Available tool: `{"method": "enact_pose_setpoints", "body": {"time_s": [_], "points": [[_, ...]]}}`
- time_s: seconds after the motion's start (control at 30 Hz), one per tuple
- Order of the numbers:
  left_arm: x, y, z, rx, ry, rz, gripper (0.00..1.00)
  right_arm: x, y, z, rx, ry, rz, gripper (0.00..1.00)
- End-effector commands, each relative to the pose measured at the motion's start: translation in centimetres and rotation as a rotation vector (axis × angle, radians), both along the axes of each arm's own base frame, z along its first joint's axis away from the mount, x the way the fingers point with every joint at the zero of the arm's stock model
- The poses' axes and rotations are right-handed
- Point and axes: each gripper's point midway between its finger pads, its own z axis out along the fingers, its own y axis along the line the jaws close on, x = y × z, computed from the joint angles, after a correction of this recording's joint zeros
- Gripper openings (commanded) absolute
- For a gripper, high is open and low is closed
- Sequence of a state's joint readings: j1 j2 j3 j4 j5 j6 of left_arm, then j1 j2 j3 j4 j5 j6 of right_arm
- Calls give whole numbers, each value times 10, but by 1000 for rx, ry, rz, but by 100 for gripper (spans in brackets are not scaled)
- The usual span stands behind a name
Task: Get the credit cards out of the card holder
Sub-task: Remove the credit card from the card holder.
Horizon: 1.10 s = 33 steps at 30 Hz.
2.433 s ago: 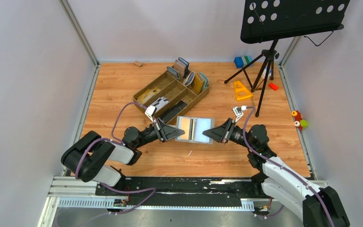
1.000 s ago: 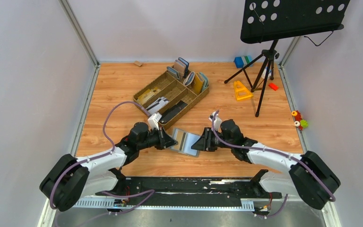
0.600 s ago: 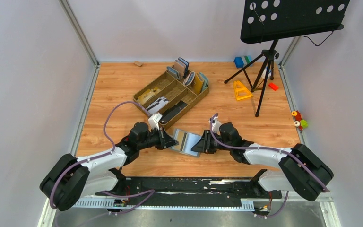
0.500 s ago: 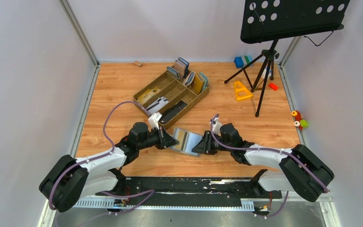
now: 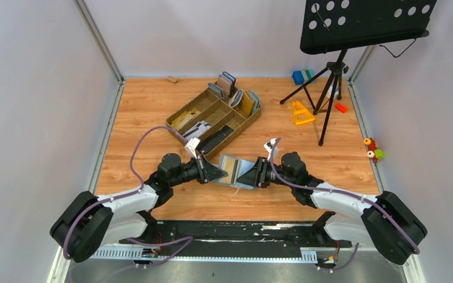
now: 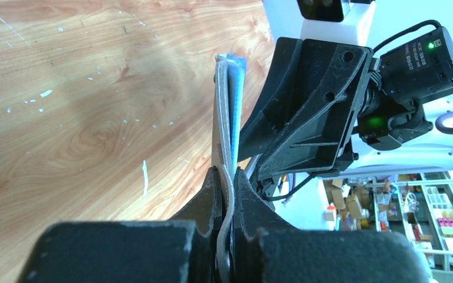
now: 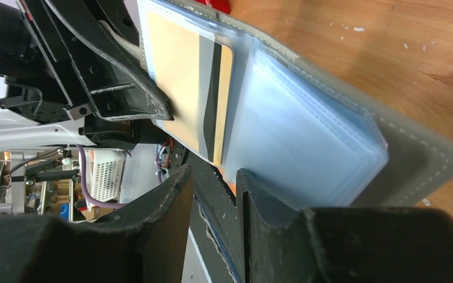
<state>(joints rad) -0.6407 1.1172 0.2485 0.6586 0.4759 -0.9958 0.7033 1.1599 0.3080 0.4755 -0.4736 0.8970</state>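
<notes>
My left gripper [image 6: 225,187] is clamped on the near edge of the card holder [image 6: 223,118], which stands edge-on just ahead of my fingers. My right gripper [image 7: 214,180] is part open and empty by its inside face. Beyond it, a tan card [image 7: 180,82] sits in the open inside face.

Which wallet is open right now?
The grey card holder gripped by the left gripper, inside faces showing; the wallets standing at the brown tray are shut.
</notes>
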Motion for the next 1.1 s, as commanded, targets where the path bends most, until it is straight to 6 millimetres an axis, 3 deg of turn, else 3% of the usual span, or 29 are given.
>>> {"method": "enact_pose_setpoints", "body": {"time_s": [0.0,0.5,0.7,1.07], "points": [[-4,-7,23,-91,-45,-36,0,8,6,29,72,-51,-9,34],[-11,-15,45,-223,-45,-99,0,27,7,28,99,21,-58,37],[-18,-18,63,-325,-67,-146,0,22,11,48,217,9,-5,36],[-18,-20,71,-418,-53,-167,0,15,3,83,394,-36,30,13]]}}
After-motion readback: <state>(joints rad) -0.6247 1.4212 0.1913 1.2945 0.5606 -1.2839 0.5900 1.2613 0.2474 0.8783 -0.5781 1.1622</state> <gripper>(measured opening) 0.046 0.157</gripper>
